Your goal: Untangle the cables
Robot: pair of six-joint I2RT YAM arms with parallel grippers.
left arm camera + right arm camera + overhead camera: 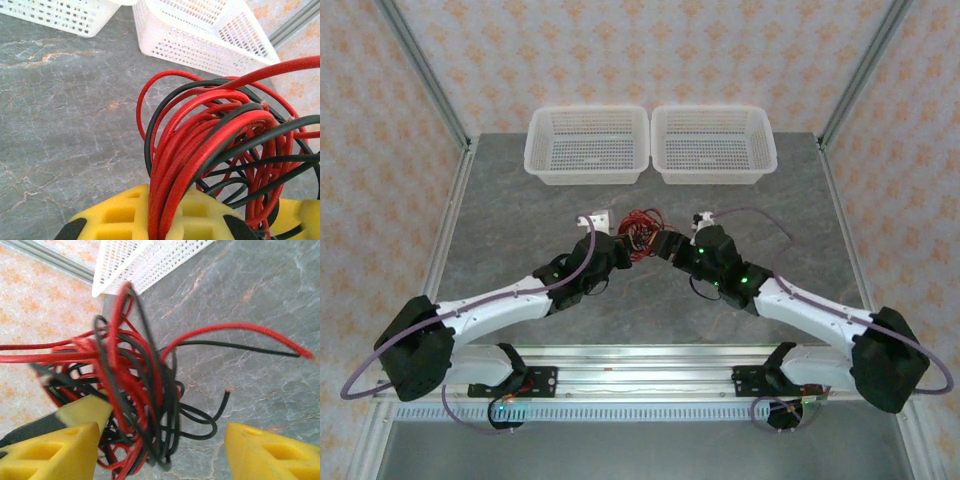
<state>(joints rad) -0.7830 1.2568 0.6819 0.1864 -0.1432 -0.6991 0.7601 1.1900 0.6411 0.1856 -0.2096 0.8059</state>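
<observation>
The tangle of thin red and black cables (639,229) was found at the middle of the grey marbled surface (520,200), clamped in the closed left gripper (165,225), the right gripper (165,450) spread wide beside it; separation was judged barely begun, one strand to be gripped next.

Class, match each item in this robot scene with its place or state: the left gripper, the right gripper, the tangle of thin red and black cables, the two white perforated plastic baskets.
Column one:
1. left gripper
2. right gripper
3. tangle of thin red and black cables
4. two white perforated plastic baskets

Column two:
A. side by side at the far edge of the grey marbled table
B. shut on the cables
C. open, jaws apart
D. bunched between the two grippers

Pairs: 1-B; 2-C; 3-D; 4-A
</observation>
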